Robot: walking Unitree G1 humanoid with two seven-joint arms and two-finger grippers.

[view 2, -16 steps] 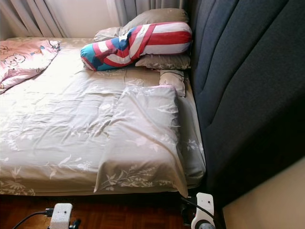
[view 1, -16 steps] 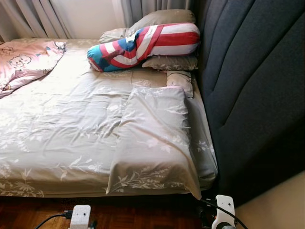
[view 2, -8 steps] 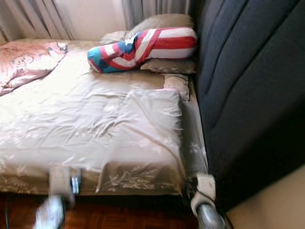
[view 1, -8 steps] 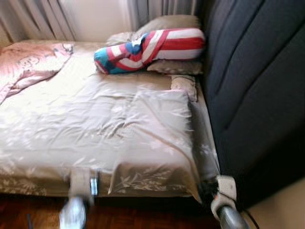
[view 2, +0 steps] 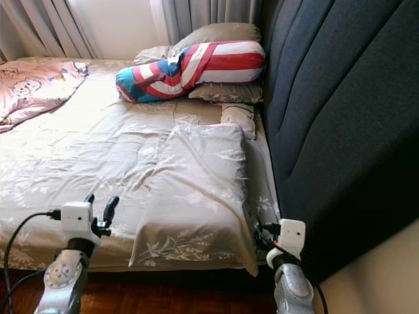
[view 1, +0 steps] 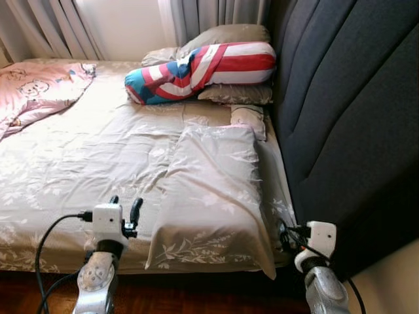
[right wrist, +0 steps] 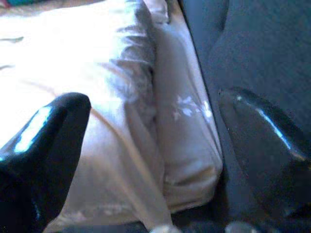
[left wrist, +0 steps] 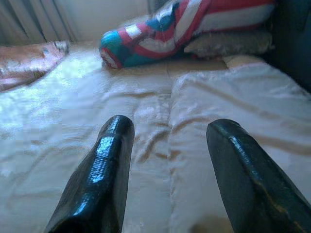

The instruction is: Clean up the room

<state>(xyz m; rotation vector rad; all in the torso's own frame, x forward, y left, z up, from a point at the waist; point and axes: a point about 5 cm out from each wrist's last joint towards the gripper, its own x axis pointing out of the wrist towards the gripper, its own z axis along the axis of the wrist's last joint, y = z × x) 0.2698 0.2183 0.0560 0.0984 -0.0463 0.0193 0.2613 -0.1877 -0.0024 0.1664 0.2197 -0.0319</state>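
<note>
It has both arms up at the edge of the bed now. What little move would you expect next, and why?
Probably both arms ease forward to take the near end of the beige floral pillow. The left gripper and right gripper are open and hold nothing, one on each side of that end. The pillow lies flat near the bed's edge, apart from the stacked pillows by the striped bolster.

Bed sheet [view 1: 85,163]: broad open stretch across centre and left of frame, free passage. Beige pillow [view 1: 213,196]: raised bulk at lower centre-right, corner overhanging the mattress edge. Dark headboard [view 1: 347,111]: solid wall down the right side; only a narrow strip of sheet between it and the pillow. Striped bolster [view 1: 203,69] on stacked pillows: blocks upper centre. Pink blanket [view 1: 33,91]: upper left corner.
</note>
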